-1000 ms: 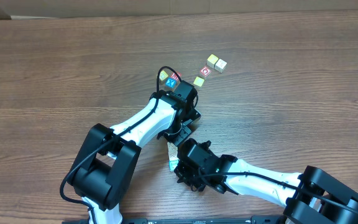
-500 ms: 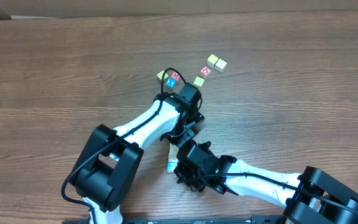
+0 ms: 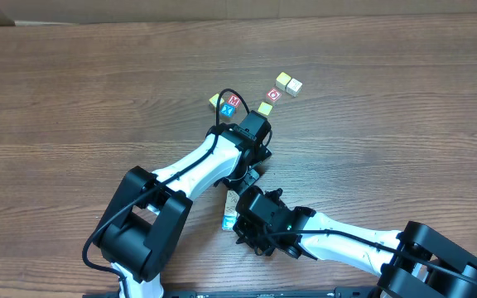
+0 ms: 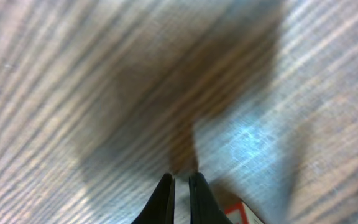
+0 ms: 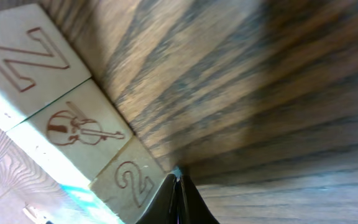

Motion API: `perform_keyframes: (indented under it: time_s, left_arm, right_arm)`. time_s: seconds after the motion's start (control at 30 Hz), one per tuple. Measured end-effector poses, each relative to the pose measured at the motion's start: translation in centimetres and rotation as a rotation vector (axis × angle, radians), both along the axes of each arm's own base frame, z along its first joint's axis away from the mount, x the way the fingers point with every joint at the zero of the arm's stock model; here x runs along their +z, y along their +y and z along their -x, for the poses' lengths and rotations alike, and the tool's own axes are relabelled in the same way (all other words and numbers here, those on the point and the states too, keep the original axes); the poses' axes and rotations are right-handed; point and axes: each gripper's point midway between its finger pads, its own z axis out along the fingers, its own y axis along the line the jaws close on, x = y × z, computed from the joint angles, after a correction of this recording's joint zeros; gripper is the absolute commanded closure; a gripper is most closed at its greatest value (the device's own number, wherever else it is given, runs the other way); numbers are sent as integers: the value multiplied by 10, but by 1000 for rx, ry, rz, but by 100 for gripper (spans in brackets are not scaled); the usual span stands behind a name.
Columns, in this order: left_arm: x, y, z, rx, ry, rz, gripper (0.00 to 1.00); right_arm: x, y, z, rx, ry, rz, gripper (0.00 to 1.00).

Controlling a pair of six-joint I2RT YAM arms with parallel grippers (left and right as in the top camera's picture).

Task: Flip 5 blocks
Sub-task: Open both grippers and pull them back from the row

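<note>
Small blocks lie in a loose group on the far middle of the table: a yellow one [image 3: 214, 99], a red M [image 3: 233, 101], a blue X [image 3: 228, 109], another yellow [image 3: 265, 108], a red O [image 3: 274, 94], and a yellow and cream pair [image 3: 288, 83]. My left gripper [image 4: 181, 178] is shut and empty, low over bare wood, with a red-edged block [image 4: 244, 215] just to its right. My right gripper [image 5: 178, 178] is shut and empty, its tips at the corner of the 2 block [image 5: 129, 182]. That block ends a row with a violin block [image 5: 76, 127] and a Z block [image 5: 27, 56].
The left arm [image 3: 197, 161] reaches diagonally to the block group, and the right arm [image 3: 338, 240] lies along the near edge; their wrists sit close together. A black cable [image 3: 222, 93] loops over the blocks. The table's far edge [image 3: 238, 18] runs along the top.
The left arm has shifted slightly right, uncovering the yellow block beside the M and X blocks. The right arm has not moved. Both grippers stay shut.
</note>
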Motion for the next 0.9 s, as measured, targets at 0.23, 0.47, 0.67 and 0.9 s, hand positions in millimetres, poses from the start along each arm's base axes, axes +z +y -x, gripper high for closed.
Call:
perform_keyframes:
  time_s: [0.23,0.47,0.67,0.9]
  left_arm:
    - [1,25,-22,168,-31,7,96]
    - [0,80,-43,475,-28,9,96]
    - [0,139,-41,740,41,17,96]
    - [38,157,-47,865,10,165,96]
  right_arm:
    - [-2,-11,4,-28,42,62,96]
    - [-3,-44,-9,-123,114,135,96]
    - [-2,-91,-36,-127,115,194,96]
    - [1,-172,-52,-32,127,350,96]
